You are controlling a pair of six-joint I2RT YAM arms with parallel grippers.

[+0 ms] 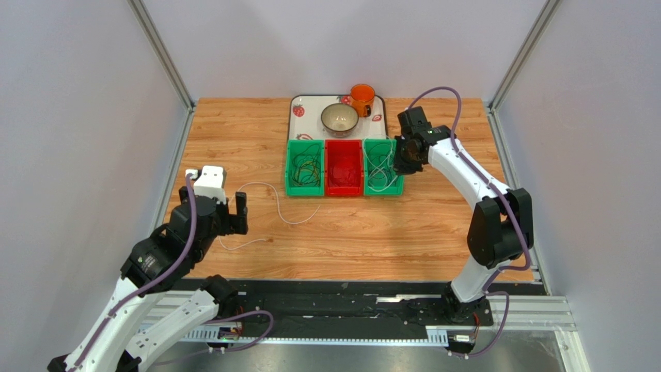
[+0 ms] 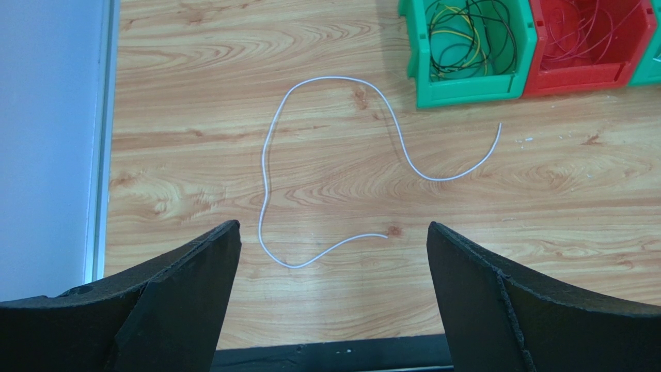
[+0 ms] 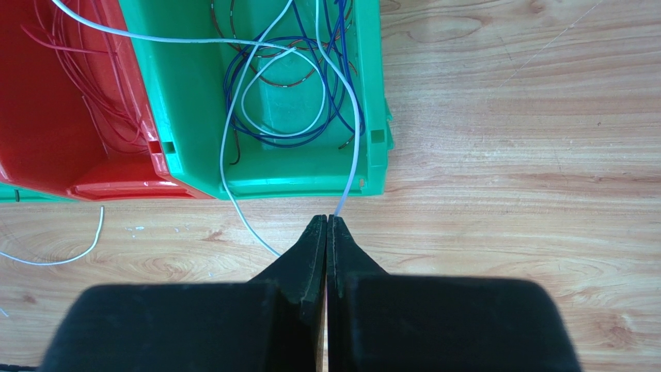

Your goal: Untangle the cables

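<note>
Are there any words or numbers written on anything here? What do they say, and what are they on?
None: no word, number or brand can be read in any view.
Tray: small red marks at its corners, pictures of strawberries, not letters.
Left green bin, red bin, right green bin: plain walls, no label showing.

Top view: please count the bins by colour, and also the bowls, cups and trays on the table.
Green bins: 2
Red bins: 1
Bowls: 1
Cups: 1
Trays: 1
Total: 6
</note>
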